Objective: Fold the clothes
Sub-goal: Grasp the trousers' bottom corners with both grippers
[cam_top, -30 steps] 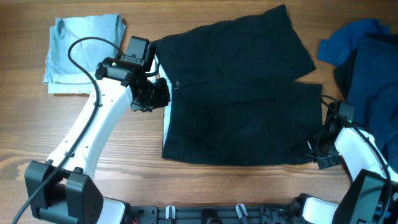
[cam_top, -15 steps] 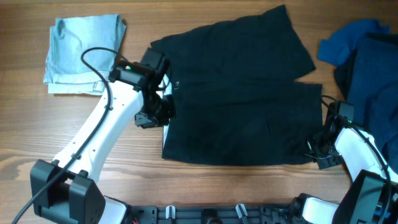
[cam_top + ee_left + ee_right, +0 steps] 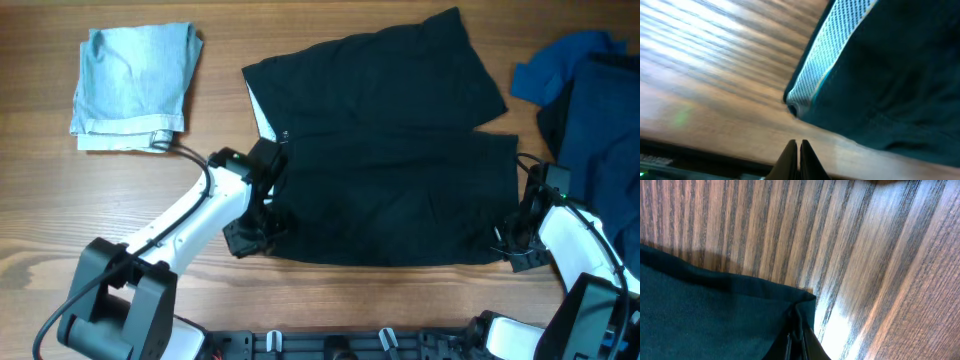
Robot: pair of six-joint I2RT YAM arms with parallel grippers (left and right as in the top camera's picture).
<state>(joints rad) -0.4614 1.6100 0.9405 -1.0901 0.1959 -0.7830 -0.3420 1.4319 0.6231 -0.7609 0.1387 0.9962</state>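
The black shorts (image 3: 390,170) lie spread flat in the middle of the table (image 3: 150,220). The left claw (image 3: 799,156) is pressed together and holds nothing, near the corner of the whitish waistband (image 3: 825,55). The right claw (image 3: 798,342) is clamped on the shorts at a leg corner.

No words, brand marks, numbers or signs can be read in any view: none on the black shorts (image 3: 390,180) just ahead of the left gripper (image 3: 258,236), none on their hem at the right gripper (image 3: 512,252)
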